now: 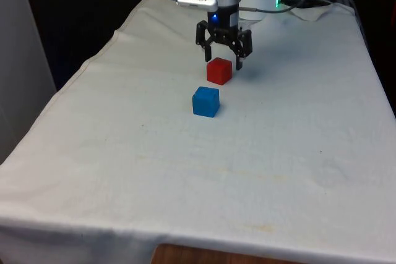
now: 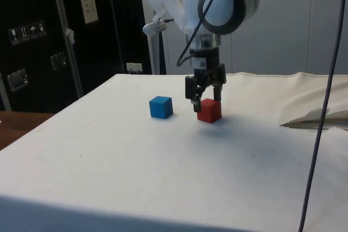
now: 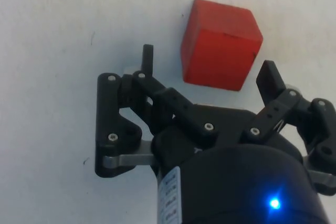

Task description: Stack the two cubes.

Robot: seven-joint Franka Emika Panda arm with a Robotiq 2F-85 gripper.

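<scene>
Poised just above and behind the red cube (image 1: 219, 70), fingers spread wide and gripping nothing: the claw (image 1: 224, 60), hanging straight down from the arm (image 2: 217, 1) at the far part of the table (image 1: 124, 171). Seen from the wrist, the 2 fingers (image 3: 147, 59) flank a gap broader than the red cube (image 3: 220, 44), which sits slightly ahead of that gap and turned a little against it, not yet between the tips. Probably spread this far to leave room for a clean descent over both sides of the block.

Resting flat on the white cloth, apart from everything: the blue cube (image 1: 205, 101), near the red one and closer to the front camera; from the side, the blue cube (image 2: 161, 107) sits a short way off from the red cube (image 2: 209, 110), with bare cloth between them. Neither block lifted, neither stacked.

Judged from this layout, red as the piece to be carried and blue as the base, since the claw (image 2: 205, 97) hovers at red. Likely next: a small shift to centre the block, then a drop and a squeeze. Main risk: a fingertip landing on the block's top edge, given the slight offset and twist.
</scene>
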